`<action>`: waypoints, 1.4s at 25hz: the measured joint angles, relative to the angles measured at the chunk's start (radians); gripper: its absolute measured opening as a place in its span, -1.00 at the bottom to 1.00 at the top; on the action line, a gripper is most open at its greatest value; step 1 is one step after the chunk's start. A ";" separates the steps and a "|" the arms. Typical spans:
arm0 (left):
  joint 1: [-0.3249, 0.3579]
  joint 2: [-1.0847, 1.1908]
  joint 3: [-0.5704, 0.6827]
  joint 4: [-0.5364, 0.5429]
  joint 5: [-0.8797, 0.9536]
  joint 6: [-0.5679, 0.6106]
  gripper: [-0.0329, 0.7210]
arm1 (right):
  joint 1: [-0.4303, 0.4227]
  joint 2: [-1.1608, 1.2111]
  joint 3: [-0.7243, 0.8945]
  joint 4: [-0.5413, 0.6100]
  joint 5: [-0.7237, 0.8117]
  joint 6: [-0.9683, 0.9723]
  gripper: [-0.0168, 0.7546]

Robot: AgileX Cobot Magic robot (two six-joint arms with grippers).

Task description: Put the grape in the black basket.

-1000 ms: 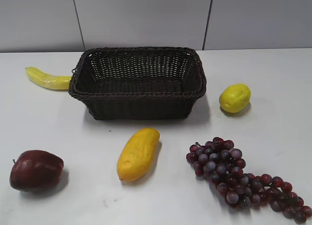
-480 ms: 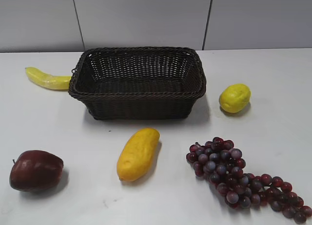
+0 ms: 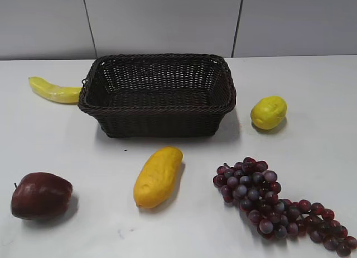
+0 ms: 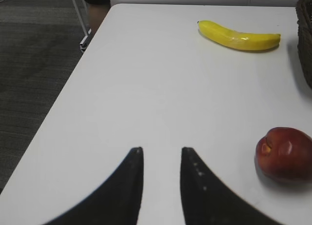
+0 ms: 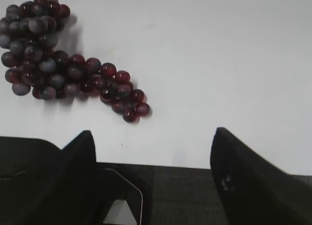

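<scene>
White table point(image 3: 312, 152): grape point(image 5: 58, 64) lies beyond open right gripper point(image 5: 151, 152).

Bright even light, soft shadows, sharp focus

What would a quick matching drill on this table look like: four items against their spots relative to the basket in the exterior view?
Items:
1. grape
2. apple
3. banana
4. lemon

Spots:
A. touching or nearly touching the left end of the black basket
B. right of the basket, level with it
C. near-left corner of the table
D. near-right, in front of the basket

Pairs: 1-D, 2-C, 3-A, 4-B
</scene>
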 joint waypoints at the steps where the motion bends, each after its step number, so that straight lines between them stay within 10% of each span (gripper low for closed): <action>1: 0.000 0.000 0.000 0.000 0.000 0.000 -0.28 | 0.000 0.033 -0.006 0.000 0.006 -0.005 0.48; 12: 0.000 0.000 0.000 0.000 0.000 0.000 -0.28 | 0.014 0.315 -0.107 0.058 0.023 -0.138 0.48; 35: 0.000 0.000 0.000 0.000 0.000 0.000 -0.28 | 0.432 0.842 -0.249 0.132 -0.190 0.005 0.41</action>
